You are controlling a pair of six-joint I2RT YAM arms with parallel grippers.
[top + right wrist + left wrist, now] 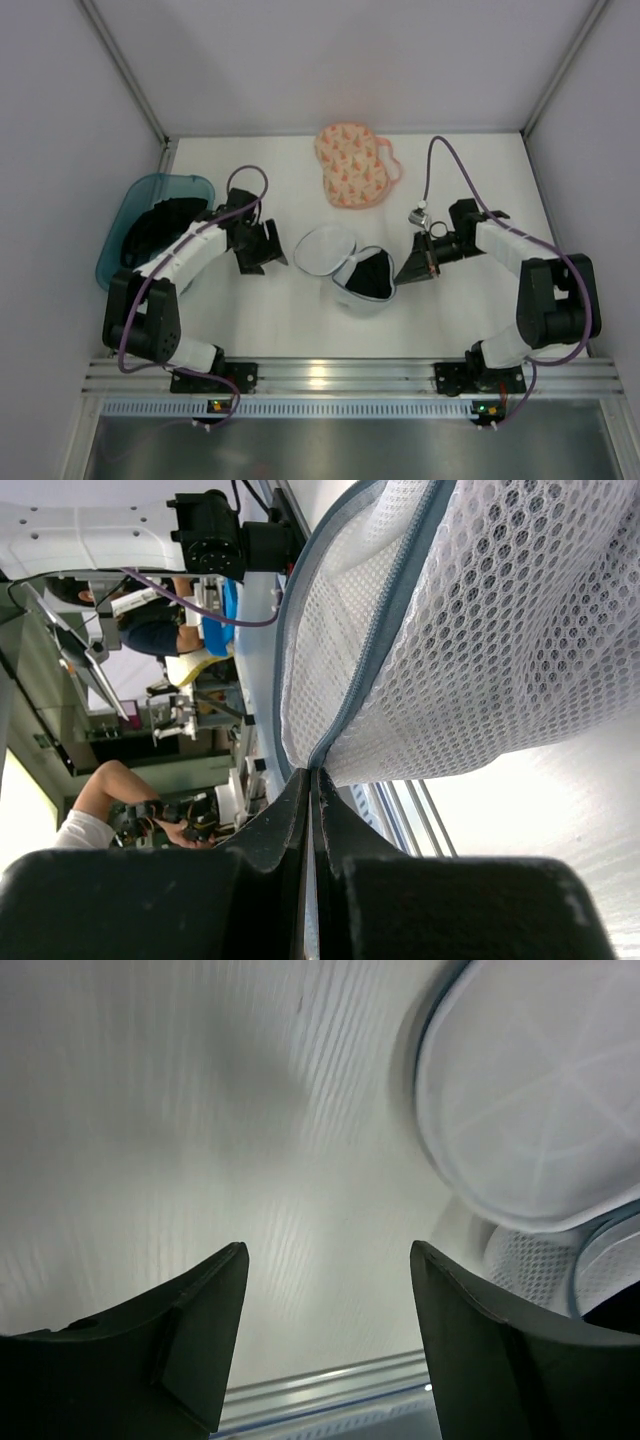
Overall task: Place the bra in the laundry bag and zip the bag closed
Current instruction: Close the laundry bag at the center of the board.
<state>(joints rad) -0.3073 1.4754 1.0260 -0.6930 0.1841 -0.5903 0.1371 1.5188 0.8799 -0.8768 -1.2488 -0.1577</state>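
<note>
Black bra (372, 274) in mesh tub (325, 250), beside right jaws

A robotics lab: a white table (300, 320) boxed in by plain white panels (350, 60), a left arm (185, 255) and a right arm (520, 250) bolted to a metal rail (340, 375) along the table's near edge, and beyond the table a person (95, 805) seated among cluttered equipment.

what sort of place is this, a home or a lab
Most likely a robotics lab cell, not a home: left arm and right arm bolted to an aluminium rail at a white table, plain panels around it, and a person among equipment behind.
</note>
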